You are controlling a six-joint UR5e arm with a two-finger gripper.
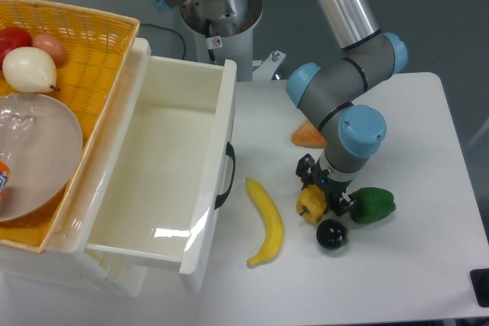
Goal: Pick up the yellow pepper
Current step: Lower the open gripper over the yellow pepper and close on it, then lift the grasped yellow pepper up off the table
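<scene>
End effector (324,190) sits low over the yellow pepper (312,204), black fingers (306,169) either side of it; closed on it or not – can't tell. 1 yellow pepper, on the surface (428,265) right under the fingers. Just right: 1 green pepper (374,204). Just below: 1 dark round fruit (331,234). Left, a bit apart: 1 banana (267,220). Just behind: 1 orange wedge (307,134). Far left: 1 white drawer (164,181), 1 wicker basket (92,43).

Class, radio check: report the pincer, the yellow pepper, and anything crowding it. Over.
Pincer down over yellow pepper, fingers flanking it; closure unclear. Pepper on the table. Green pepper and black round fruit crowd it; banana lies apart.
</scene>
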